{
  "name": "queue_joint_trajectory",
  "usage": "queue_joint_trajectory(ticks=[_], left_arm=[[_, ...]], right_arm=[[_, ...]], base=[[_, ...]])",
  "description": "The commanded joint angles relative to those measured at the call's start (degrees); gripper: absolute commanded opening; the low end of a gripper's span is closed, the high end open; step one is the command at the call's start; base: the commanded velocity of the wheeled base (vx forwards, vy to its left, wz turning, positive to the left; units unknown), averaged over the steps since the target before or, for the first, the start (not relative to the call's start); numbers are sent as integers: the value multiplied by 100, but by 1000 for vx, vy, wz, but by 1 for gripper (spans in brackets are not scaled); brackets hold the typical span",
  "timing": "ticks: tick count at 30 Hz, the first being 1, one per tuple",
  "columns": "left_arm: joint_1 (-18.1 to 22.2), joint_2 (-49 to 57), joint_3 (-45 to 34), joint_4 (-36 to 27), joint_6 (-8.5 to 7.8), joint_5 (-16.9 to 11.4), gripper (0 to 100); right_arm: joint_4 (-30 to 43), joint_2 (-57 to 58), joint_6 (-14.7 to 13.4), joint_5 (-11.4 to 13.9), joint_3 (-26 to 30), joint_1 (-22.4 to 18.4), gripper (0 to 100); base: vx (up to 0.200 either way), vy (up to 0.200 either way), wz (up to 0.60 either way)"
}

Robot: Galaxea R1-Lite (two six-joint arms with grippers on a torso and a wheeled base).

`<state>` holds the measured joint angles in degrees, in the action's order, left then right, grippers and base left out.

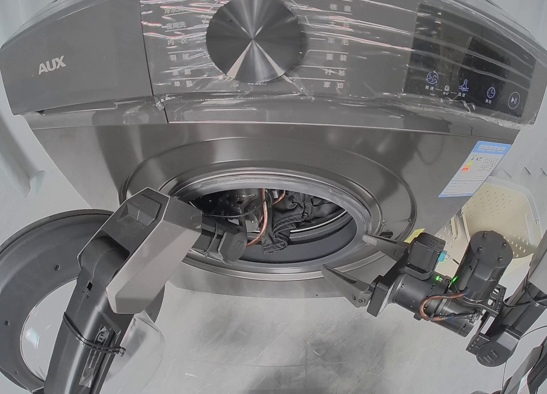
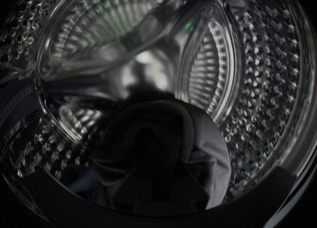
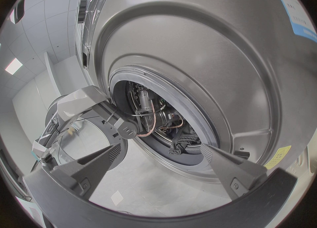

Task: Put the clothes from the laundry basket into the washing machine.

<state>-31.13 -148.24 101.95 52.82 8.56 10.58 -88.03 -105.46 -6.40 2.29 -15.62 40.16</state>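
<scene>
The grey washing machine (image 1: 285, 133) stands with its round door (image 1: 34, 275) swung open to the left. My left arm (image 1: 154, 241) goes in through the opening, its wrist (image 3: 155, 116) inside the drum (image 2: 264, 73). A dark garment (image 1: 296, 210) lies bunched at the drum's mouth, part of it drooping over the rim (image 3: 181, 141). In the left wrist view the dark garment (image 2: 201, 139) sits heaped close in front of the camera and hides the gripper. My right gripper (image 1: 345, 254) hangs open and empty outside the machine, just below the right of the opening (image 3: 159, 148).
A cream perforated laundry basket (image 1: 501, 213) stands to the right of the machine, behind my right arm. The open door takes up the floor space at the lower left. Bare grey floor (image 1: 256, 344) lies in front of the machine.
</scene>
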Motion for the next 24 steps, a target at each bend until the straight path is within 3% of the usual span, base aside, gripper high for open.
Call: queue_joint_trajectory(ticks=[1, 9, 10, 12, 15, 24], left_arm=[[178, -197, 651, 26, 41, 111, 0], [178, -249, 651, 44, 102, 181, 0], [160, -249, 572, 26, 102, 181, 100], [134, -197, 405, 0, 120, 181, 100], [90, 260, -457, -220, 111, 164, 100], [-262, 1183, -2276, -773, 67, -241, 100]], right_arm=[[-4, -27, -2, -1, -3, 10, 100], [-4, -36, -2, -1, -3, 19, 100], [-4, -36, -2, -1, -3, 19, 100], [-4, -36, -2, -1, -3, 19, 100], [-4, -36, -2, -1, -3, 10, 100], [-4, -71, -2, -1, -3, 19, 100]], base=[[0, 0, 0], [0, 0, 0], [0, 0, 0], [0, 0, 0], [0, 0, 0], [0, 0, 0]])
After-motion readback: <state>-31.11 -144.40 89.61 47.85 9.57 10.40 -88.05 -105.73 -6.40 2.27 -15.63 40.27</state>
